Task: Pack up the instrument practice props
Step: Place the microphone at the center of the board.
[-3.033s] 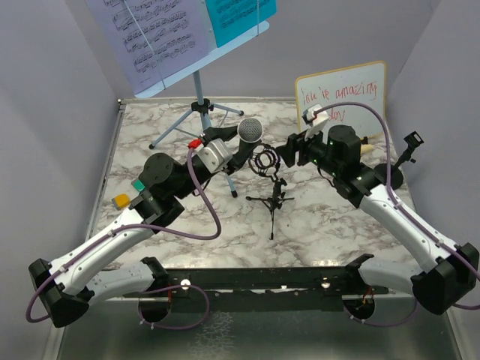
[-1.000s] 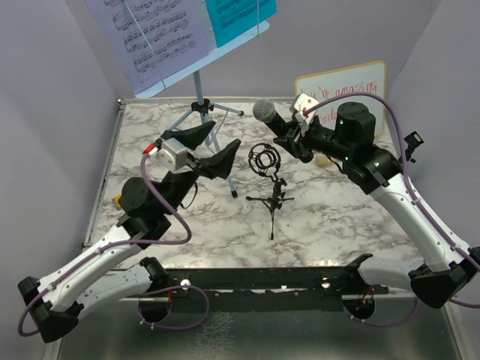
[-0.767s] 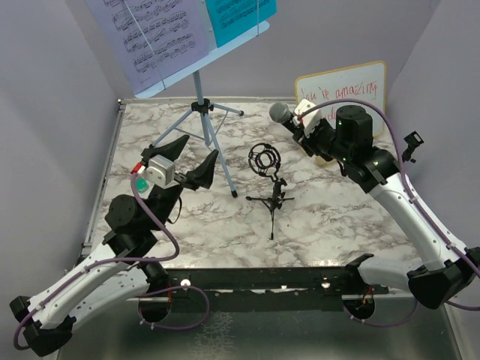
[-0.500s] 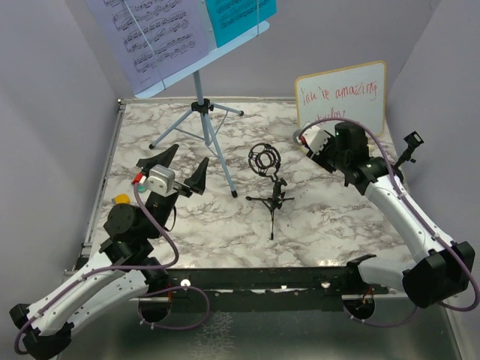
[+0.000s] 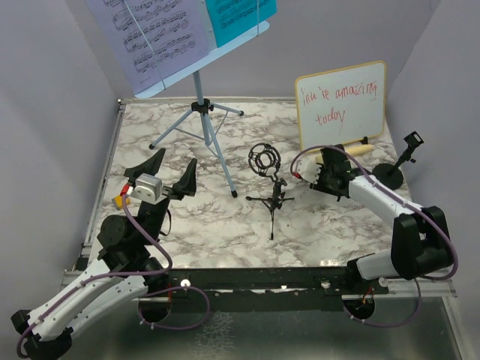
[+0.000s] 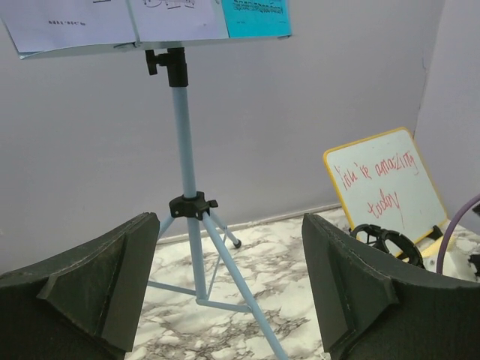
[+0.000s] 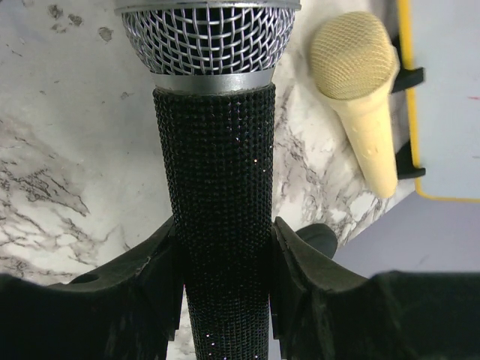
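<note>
My right gripper (image 5: 330, 169) is low over the table in front of the whiteboard, shut on the black microphone (image 7: 217, 150), whose silver mesh head points away from the wrist. The cream microphone (image 7: 360, 90) lies just beyond it, and also shows in the top view (image 5: 352, 151). The black round-base pole (image 5: 390, 172) stands at the right. The empty shock mount on its small tripod (image 5: 265, 160) stands mid-table. My left gripper (image 5: 174, 161) is open and empty, facing the light-blue rack's pole (image 6: 184, 150). The rack (image 5: 225, 46) carries the printed music sheet (image 5: 150, 37) and the cyan sheet (image 5: 240, 15).
The wood-framed whiteboard (image 5: 341, 101) with red writing leans at the back right, just behind my right gripper. A small yellow block (image 5: 120, 200) lies beside my left arm. The rack's tripod legs (image 5: 180, 131) spread over the back left of the marble table (image 5: 225, 225).
My right arm has swung the black microphone from high over the middle down to the right, in front of the whiteboard. My left arm has drawn back to the near left, now open.
</note>
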